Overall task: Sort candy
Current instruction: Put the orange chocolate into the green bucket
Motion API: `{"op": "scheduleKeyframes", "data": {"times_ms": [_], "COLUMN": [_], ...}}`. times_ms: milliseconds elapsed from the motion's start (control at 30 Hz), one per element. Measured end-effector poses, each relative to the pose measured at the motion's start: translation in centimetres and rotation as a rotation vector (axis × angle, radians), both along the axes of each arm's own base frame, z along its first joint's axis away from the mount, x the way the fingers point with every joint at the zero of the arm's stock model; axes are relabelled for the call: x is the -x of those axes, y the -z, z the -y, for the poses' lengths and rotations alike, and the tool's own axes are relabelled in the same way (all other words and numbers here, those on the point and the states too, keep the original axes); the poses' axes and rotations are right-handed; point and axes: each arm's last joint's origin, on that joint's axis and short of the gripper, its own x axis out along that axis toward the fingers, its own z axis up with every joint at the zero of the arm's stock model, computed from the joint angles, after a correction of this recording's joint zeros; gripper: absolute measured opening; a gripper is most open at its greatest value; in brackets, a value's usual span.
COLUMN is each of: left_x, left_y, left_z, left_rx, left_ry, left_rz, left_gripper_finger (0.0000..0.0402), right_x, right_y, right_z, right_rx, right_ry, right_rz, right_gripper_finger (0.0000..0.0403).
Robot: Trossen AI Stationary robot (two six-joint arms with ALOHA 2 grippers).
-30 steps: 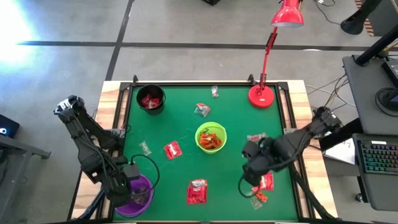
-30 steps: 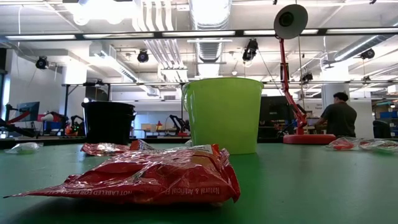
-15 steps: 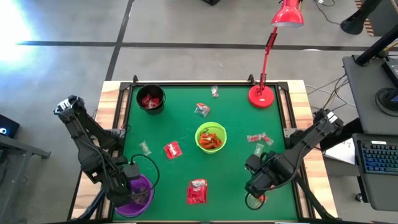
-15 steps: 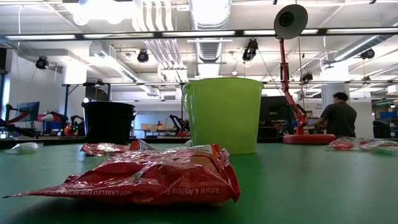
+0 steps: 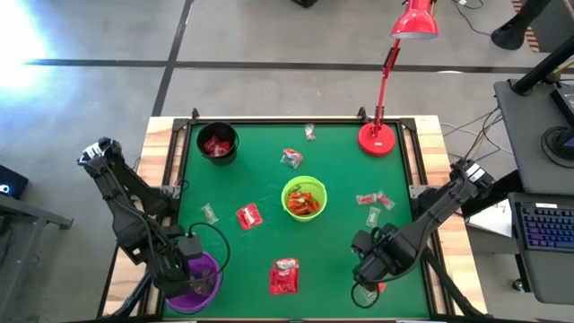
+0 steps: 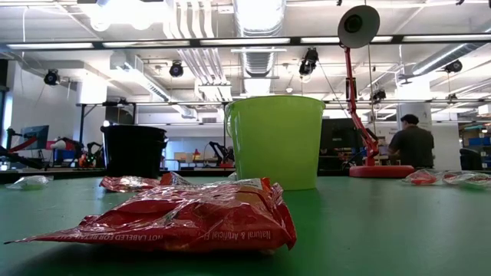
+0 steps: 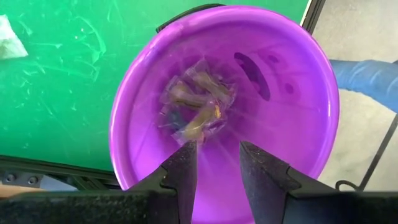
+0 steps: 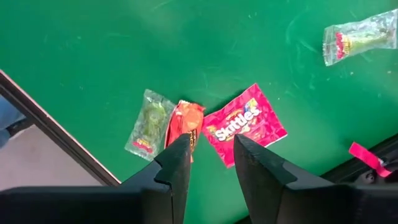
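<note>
The left gripper (image 7: 214,163) is held at the table's near left corner, fingers slightly parted and empty; the right gripper (image 8: 210,160) is poised over the near right area, fingers parted, nothing gripped

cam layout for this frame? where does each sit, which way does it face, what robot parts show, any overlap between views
High: overhead, straight down; both arms, green table.
Low: table height, level across; lime-green bowl, no arms.
Left wrist: down into purple bowl; left gripper open, empty.
Right wrist: down at red Skittles packet, orange wrapper; right gripper open.
Shared: high and low both show the black bowl.
</note>
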Motion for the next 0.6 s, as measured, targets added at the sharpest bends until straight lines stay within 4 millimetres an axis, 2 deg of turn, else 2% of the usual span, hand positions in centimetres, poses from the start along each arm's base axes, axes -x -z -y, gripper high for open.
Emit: {"op": "scheduleKeyframes", "data": {"times_ms": [167,367,600], "left_x": [-0.1,-0.1,-0.1], "left_y": [0.0,0.0,0.0], "left_z": [-0.1,-0.1,-0.1], "left_rx": [-0.034,-0.032,-0.031], "left_ry": [0.020,0.002,-0.004], "left_rz": [0.036,0.034,0.033], "left_gripper_finger": [0.0102,0.0102,0.0102], "right_x": [0.0,-0.2,0.9], "right_y": [0.0,0.7,3.6], "right_z": [-0.2,-0.7,-1.0], "right_rx": [-0.047,-0.134,-0.100], "right_ry": [0.042,0.011,0.081], "right_rz": [-0.031,-0.032,-0.069], "right_gripper_finger": [0.0125,0.0172,0.0206]}}
